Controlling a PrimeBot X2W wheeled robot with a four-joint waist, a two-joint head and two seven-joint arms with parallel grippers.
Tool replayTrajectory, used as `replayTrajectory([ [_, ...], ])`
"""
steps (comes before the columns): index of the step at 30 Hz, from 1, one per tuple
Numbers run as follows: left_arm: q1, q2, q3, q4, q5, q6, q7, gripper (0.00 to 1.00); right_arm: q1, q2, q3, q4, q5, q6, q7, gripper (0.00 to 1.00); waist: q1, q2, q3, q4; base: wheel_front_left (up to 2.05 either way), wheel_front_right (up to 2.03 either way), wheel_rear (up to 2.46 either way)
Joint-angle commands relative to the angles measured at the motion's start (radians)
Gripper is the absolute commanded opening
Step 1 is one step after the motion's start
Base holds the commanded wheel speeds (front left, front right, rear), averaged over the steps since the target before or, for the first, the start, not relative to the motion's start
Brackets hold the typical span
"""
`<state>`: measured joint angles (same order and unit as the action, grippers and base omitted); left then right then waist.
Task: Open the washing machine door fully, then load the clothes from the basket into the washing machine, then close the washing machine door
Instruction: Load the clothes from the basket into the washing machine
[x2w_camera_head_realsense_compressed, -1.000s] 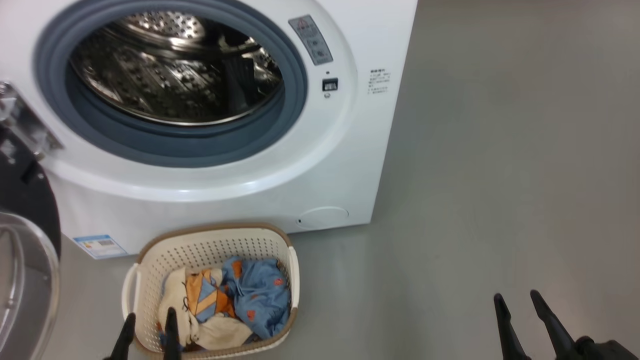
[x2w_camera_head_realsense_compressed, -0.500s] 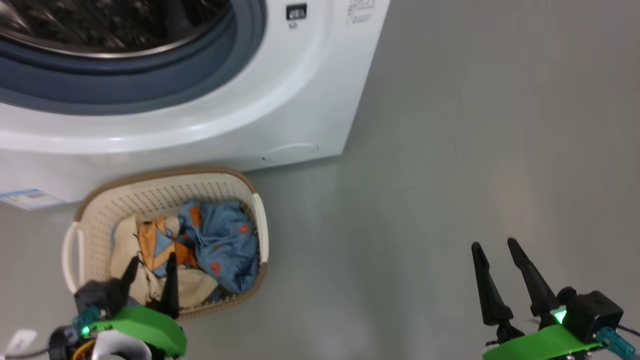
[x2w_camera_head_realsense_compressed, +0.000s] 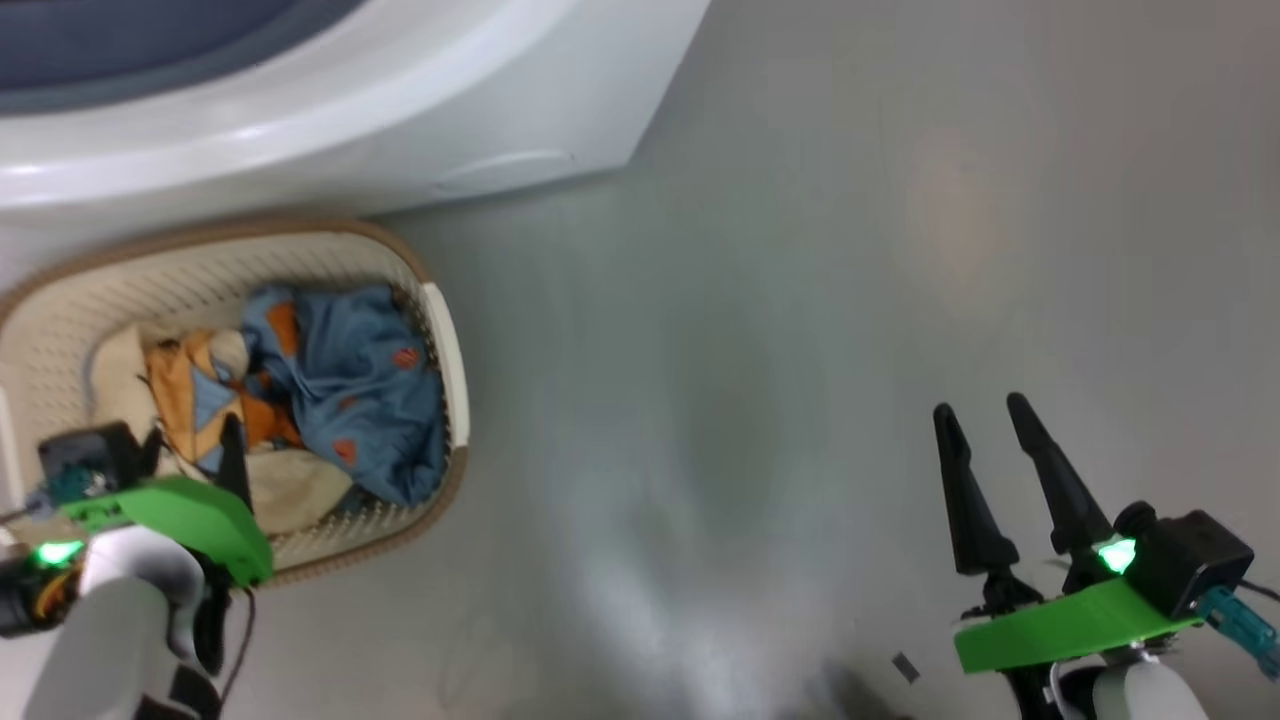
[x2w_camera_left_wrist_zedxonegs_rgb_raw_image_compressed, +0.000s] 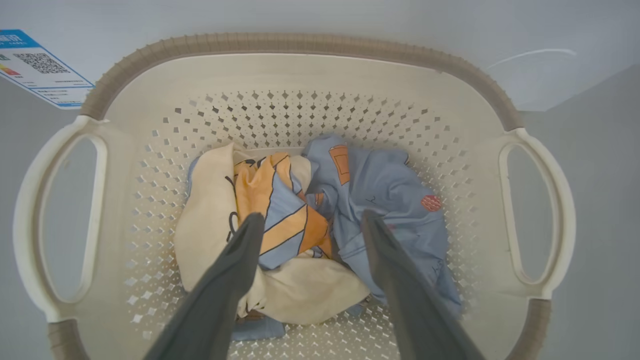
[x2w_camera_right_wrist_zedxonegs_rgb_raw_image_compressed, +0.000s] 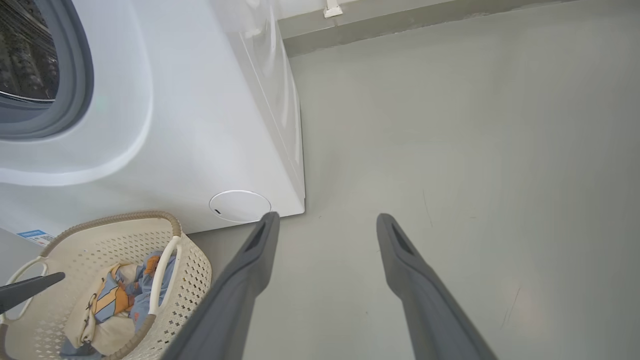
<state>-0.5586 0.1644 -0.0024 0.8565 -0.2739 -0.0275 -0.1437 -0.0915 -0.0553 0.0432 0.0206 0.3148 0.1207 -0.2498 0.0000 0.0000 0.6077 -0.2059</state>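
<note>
Two long dark fingers of the left end effector (x2w_camera_left_wrist_zedxonegs_rgb_raw_image_compressed: 312, 216) stand wide apart and hold nothing; they point down into the small cream-white perforated plastic basket (x2w_camera_left_wrist_zedxonegs_rgb_raw_image_compressed: 300, 44) with a brown woven-look rim, just above the clothes (x2w_camera_left_wrist_zedxonegs_rgb_raw_image_compressed: 320, 285). The clothes lie as a soft heap on the basket bottom: a light blue piece with orange prints (x2w_camera_left_wrist_zedxonegs_rgb_raw_image_compressed: 385, 190) at the right of the left wrist view, an orange-and-blue striped piece (x2w_camera_left_wrist_zedxonegs_rgb_raw_image_compressed: 280, 220) in the middle, a cream piece (x2w_camera_left_wrist_zedxonegs_rgb_raw_image_compressed: 205, 225) at the left. The fingertips are at both sides of the striped piece; whether they touch the cloth I cannot tell. The basket stands on the grey floor (x2w_camera_right_wrist_zedxonegs_rgb_raw_image_compressed: 450, 150) just in front of the big white boxy washing machine (x2w_camera_right_wrist_zedxonegs_rgb_raw_image_compressed: 200, 125), near its blue label (x2w_camera_left_wrist_zedxonegs_rgb_raw_image_compressed: 40, 67) and its small round white cap (x2w_camera_right_wrist_zedxonegs_rgb_raw_image_compressed: 240, 206). The right end effector (x2w_camera_right_wrist_zedxonegs_rgb_raw_image_compressed: 327, 216) is also fully open and empty, over bare floor, well apart from the basket, beyond the machine's corner. The right wrist view shows a part of the grey-blue rubber ring (x2w_camera_right_wrist_zedxonegs_rgb_raw_image_compressed: 82, 75) and the steel drum (x2w_camera_right_wrist_zedxonegs_rgb_raw_image_compressed: 25, 50).
</note>
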Motion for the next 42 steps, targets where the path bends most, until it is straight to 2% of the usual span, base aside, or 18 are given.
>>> replayTrajectory([
  [1, -0.007, 0.042, 0.030, 0.007, -0.001, 0.009, -0.007, 1.00, -0.008, -0.008, 0.022, -0.026, 0.010, 0.010, -0.012, 1.00, 0.0000, 0.0000, 0.088, -0.028, 0.00, 0.00, 0.00],
  [8, -0.122, 0.078, 0.039, 0.160, -0.001, 0.059, 0.007, 1.00, -0.042, -0.014, 0.022, -0.043, 0.017, 0.010, -0.012, 1.00, 0.0000, 0.0000, 0.162, -0.031, 0.00, 0.00, 0.00],
  [19, -0.241, 0.123, 0.025, 0.304, 0.006, 0.087, -0.019, 1.00, -0.056, -0.013, 0.019, -0.054, 0.030, 0.010, -0.012, 1.00, 0.0000, 0.0000, 0.216, -0.053, 0.00, 0.00, 0.00],
  [30, -0.323, 0.186, 0.016, 0.381, 0.004, 0.120, 0.024, 1.00, -0.054, -0.003, 0.028, -0.076, 0.043, 0.010, -0.012, 1.00, 0.0000, 0.0000, 0.283, -0.101, 0.00, 0.00, 0.00],
  [42, -0.365, 0.247, 0.006, 0.402, 0.000, 0.128, 0.052, 1.00, -0.056, 0.002, 0.048, -0.091, 0.058, 0.010, -0.012, 1.00, 0.0000, 0.0000, 0.335, -0.142, 0.00, 0.00, 0.00],
])
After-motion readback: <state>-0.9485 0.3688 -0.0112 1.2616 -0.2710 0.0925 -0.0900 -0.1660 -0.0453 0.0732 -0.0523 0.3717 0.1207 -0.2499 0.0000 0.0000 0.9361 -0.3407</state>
